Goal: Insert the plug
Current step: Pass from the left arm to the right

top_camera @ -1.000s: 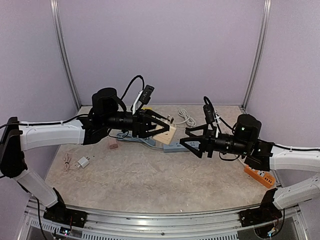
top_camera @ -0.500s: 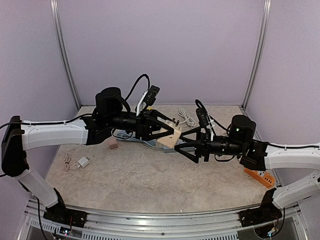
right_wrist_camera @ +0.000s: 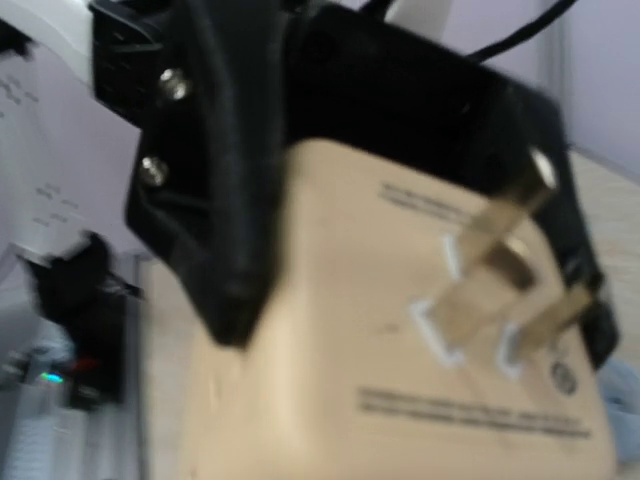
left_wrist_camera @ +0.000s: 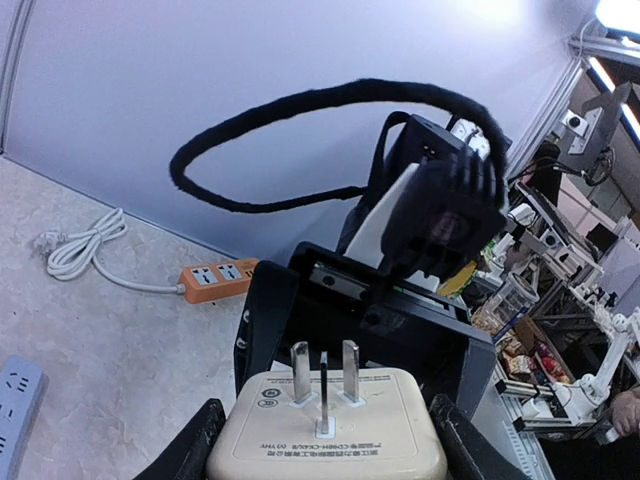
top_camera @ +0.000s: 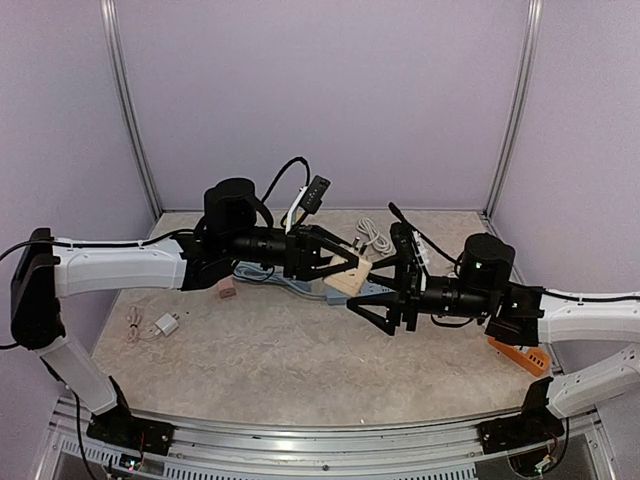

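The plug (top_camera: 347, 277) is a beige block with three metal prongs, held in the air between both arms. My left gripper (top_camera: 343, 268) is shut on it, its black fingers (left_wrist_camera: 188, 457) pressing the two sides of the plug (left_wrist_camera: 325, 432). The prongs point up and towards the back; my right gripper (top_camera: 362, 288) is open, its fingers spread just in front of the plug. In the right wrist view the plug (right_wrist_camera: 400, 400) fills the frame, blurred, with a left finger (right_wrist_camera: 220, 200) on its side; my right fingers do not show there.
A grey-blue power strip (top_camera: 345, 294) lies on the table under the plug. An orange power strip (top_camera: 520, 353) sits at the right, a coiled white cable (top_camera: 375, 235) at the back. A white charger (top_camera: 165, 324) and a small pink block (top_camera: 227, 291) lie at the left.
Both arms have drawn together over the table middle: the left carried the plug right, and the right gripper moved left up to it and opened a little wider.
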You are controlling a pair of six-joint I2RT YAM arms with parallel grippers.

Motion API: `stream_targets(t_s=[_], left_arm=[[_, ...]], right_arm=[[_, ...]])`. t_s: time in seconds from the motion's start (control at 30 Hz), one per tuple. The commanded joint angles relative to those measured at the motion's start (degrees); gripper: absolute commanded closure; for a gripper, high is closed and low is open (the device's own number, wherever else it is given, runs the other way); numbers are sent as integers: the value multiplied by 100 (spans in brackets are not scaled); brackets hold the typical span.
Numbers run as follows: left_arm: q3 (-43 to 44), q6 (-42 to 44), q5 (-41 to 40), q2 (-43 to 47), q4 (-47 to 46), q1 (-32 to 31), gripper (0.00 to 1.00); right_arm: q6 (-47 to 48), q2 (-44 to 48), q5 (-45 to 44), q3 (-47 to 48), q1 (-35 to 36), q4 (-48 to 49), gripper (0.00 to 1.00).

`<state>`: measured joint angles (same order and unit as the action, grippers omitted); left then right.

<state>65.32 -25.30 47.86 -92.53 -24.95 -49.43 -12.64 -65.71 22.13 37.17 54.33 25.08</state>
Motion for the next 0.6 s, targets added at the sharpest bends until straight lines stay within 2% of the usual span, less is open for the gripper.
stream_targets(t_s=[0.0, 0.17, 0.33, 0.57], left_arm=[[196, -844, -88, -124, -56, 45, 65], [320, -1441, -192, -157, 271, 147, 66], [550, -2008, -1, -342, 481, 262, 66], [739, -2339, 394, -660, 456, 245, 66]], right_arm=[[1427, 416, -1616, 165, 278, -922, 16], [2545, 651, -2952, -72, 553, -973, 14], [3655, 727, -3221, -509, 861, -289, 13], [3681, 631, -3418, -518, 901, 137, 12]])
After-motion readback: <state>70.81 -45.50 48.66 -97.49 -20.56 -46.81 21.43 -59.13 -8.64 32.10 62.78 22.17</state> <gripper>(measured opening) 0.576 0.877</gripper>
